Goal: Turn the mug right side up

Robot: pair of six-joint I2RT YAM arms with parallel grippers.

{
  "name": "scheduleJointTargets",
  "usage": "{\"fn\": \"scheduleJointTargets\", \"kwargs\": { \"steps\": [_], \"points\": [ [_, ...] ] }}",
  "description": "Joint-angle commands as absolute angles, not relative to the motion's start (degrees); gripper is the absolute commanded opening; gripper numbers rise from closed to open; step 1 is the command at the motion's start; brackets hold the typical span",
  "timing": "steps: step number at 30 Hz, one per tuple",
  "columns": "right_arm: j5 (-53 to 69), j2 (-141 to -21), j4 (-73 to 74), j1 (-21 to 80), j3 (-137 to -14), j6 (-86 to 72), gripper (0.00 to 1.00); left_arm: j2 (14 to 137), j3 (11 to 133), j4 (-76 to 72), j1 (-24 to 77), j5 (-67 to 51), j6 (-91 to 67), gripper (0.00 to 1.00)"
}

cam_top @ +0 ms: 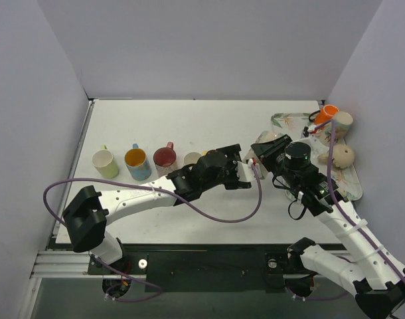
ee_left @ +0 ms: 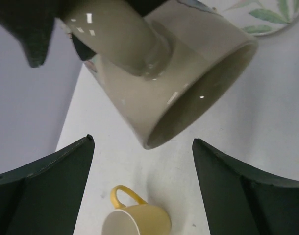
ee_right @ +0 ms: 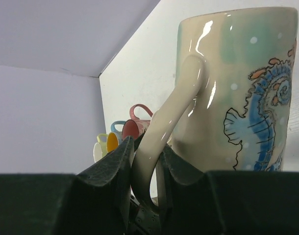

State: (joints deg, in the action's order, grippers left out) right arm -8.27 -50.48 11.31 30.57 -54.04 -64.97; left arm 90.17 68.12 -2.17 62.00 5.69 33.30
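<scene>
Cream glazed mug point(ee_right: 237, 88) with a blue seahorse print was held by the right gripper point(ee_right: 147, 152). The right wrist view showed both fingers clamped on the handle point(ee_right: 174, 112), but the mouth lay outside that frame.

The left wrist view supplied the orientation. The mug was tilted, its open mouth facing down and toward that camera, its rim apparently clear of the table point(ee_left: 267, 122). The left gripper point(ee_left: 142, 142) had its fingers wide apart, one on each side of the rim, neither touching it. A small yellow mug point(ee_left: 139, 220) stood mouth up below.

From the top camera the two gripper heads met right of table centre, just beside the tray point(cam_top: 352, 189). They hid most of the held mug. That view showed the row: pale yellow mug point(cam_top: 104, 163), blue mug point(cam_top: 137, 163), red mug point(cam_top: 165, 157), small white mug and a partly hidden yellow one, all mouth up. More crockery sat on the tray.
</scene>
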Motion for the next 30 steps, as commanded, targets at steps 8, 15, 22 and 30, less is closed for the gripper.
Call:
{"fn": "scheduleJointTargets", "kwargs": {
  "steps": [8,15,22,30],
  "points": [
    [-12.57,-50.1,0.53,31.2,-56.43,-65.92,0.0,90.79,69.34,-16.52,62.4,14.5,33.57,0.83],
    [-13.97,-50.1,-1.39,31.2,-54.76,-66.97,0.0,91.23,70.57,-15.82,63.37,14.24,32.17,0.8],
    [-12.66,-51.5,-4.39,31.2,-53.35,-70.31,0.0,92.55,71.46,-19.15,63.81,16.08,33.31,0.72],
    [-12.4,-51.94,-5.54,31.11,-53.35,-72.33,0.0,91.41,67.16,-21.71,64.16,13.19,35.5,0.3]
  ]
}}
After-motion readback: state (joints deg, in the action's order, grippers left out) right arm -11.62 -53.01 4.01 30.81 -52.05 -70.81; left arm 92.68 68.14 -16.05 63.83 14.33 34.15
